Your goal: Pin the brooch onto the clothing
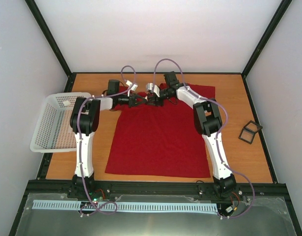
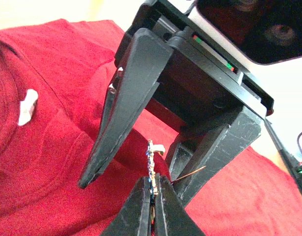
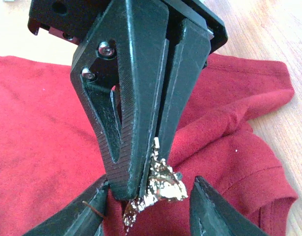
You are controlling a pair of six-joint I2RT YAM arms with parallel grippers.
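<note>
The red T-shirt (image 1: 160, 137) lies flat on the table, collar at the far side, its white label (image 2: 27, 105) inside the neck. Both grippers meet just above the collar area. My left gripper (image 1: 141, 101) (image 2: 151, 181) is shut on the small gold, sparkly brooch (image 2: 151, 157), held edge-on above the cloth; the brooch also shows in the right wrist view (image 3: 165, 183). Its thin pin (image 2: 190, 173) sticks out sideways. My right gripper (image 1: 153, 101) (image 3: 151, 196) is open, its fingers (image 3: 212, 211) straddling the brooch and the left fingertips (image 3: 136, 147). The cloth bunches up beneath the brooch.
A white mesh basket (image 1: 55, 120) stands at the table's left edge. A small black square frame (image 1: 250, 132) lies on the wood at the right. The shirt's sleeve (image 3: 259, 98) spreads to the right of the grippers.
</note>
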